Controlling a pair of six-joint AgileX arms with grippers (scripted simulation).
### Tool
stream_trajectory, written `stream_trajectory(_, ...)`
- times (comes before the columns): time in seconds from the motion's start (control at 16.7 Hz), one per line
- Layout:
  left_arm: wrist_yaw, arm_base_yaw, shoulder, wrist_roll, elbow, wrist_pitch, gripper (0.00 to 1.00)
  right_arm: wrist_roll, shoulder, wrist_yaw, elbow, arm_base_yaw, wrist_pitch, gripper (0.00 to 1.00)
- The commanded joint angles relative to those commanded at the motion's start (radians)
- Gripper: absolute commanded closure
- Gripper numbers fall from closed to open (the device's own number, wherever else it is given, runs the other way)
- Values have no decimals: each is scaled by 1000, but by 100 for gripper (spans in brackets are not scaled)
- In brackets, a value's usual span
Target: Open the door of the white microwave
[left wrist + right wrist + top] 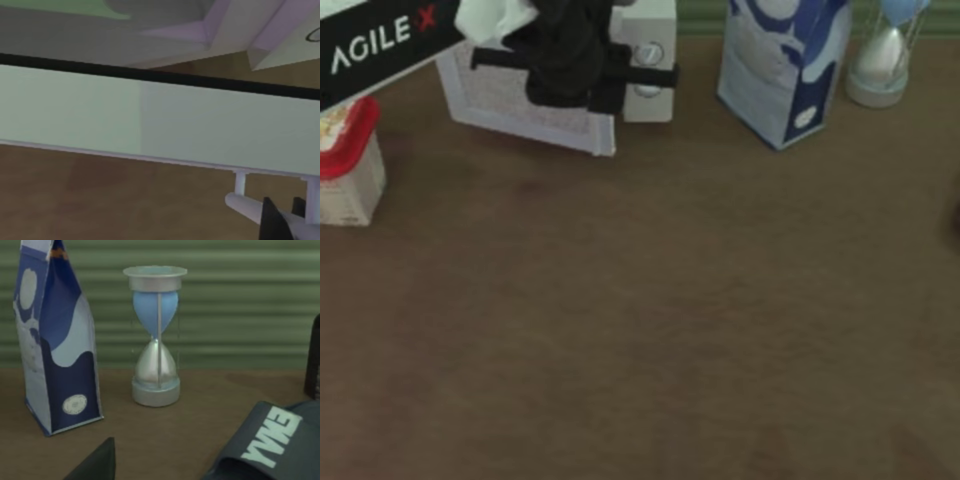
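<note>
The white microwave [655,30] stands at the table's back, left of centre, with two round knobs on its right panel. Its door [510,105], a white frame around grey mesh, is swung out at an angle, its free edge nearest the table's middle. My left gripper [603,98] hangs over that free edge. In the left wrist view the door [150,120] fills the frame edge-on, and the left gripper [286,215] is shut on the white bar handle [245,204], one black fingertip on each side. My right gripper [107,467] sits parked at the table's right.
A red-lidded white tub [348,165] stands at the left edge. A blue-and-white carton [785,70] and an hourglass [885,60] stand at the back right. A black slipper [265,445] lies close to the right gripper. Bare brown tabletop [640,330] spreads in front.
</note>
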Motion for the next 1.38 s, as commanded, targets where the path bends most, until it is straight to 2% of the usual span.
stream_trajectory(0.96, 0, 0, 0, 0, 0, 0, 100, 0, 0, 0, 0, 0, 0, 0)
stream_trajectory(1.38, 42, 16, -58, 74, -87, 37, 100, 0, 0, 0, 0, 0, 0, 0)
